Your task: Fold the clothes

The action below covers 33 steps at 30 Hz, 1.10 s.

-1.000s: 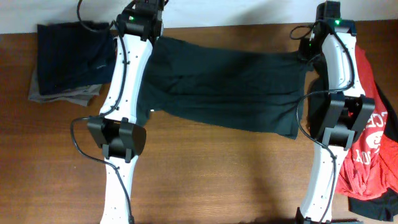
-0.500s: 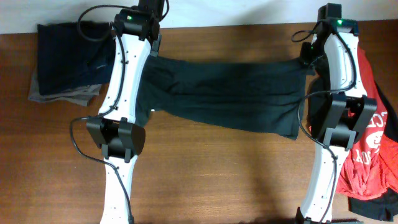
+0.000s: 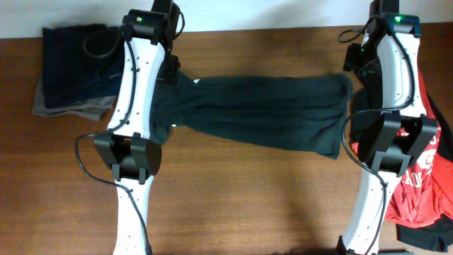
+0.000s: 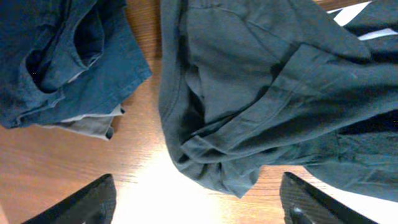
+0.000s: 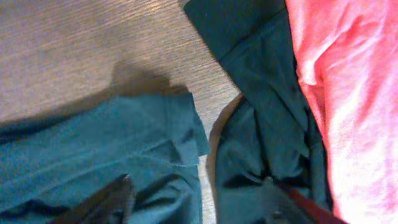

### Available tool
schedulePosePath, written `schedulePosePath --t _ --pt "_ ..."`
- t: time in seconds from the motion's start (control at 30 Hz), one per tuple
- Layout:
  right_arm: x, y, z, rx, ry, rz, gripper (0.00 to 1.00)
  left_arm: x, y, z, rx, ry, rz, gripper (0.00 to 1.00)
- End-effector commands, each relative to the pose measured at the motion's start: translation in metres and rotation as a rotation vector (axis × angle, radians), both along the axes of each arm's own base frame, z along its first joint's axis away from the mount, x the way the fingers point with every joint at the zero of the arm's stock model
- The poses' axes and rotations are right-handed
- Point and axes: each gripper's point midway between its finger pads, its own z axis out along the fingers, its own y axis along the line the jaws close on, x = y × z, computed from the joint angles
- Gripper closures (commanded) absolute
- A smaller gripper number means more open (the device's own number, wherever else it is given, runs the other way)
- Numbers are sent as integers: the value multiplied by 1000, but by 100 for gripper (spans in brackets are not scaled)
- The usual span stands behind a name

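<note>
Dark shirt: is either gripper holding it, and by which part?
Nothing is held: the left gripper and right gripper both stand open over the dark shirt.

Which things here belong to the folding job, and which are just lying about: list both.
Job in hand:
charcoal T-shirt, spread out in the middle

Lying about:
red T-shirt, crumpled at the right edge
navy garment, stacked on a grey one, far left, apparently already folded
wooden table
</note>
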Motion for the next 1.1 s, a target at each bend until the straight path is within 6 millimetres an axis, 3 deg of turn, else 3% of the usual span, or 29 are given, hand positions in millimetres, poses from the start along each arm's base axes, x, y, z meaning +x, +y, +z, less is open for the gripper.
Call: schedulePosePath --t 0.0,0.3,0.47,0.67,0.87,1.07 --pt "1 -3 36 -7 -75 -12 20 2 -8 20 -67 -60 6 7" --pt "2 11 33 74 -80 13 16 19 -32 10 -191 -90 -25 7" --pt "4 20 15 126 -58 36 20 20 -35 -24 -193 -17 -25 7" --pt "25 19 -14 129 -81 77 26 18 -37 -66 -182 73 -18 7" --pt "32 18 -27 128 -83 81 27 18 -37 -71 -180 83 -17 5" --pt "30 20 -56 152 -31 81 31 20 -37 -71 -181 76 -17 1"
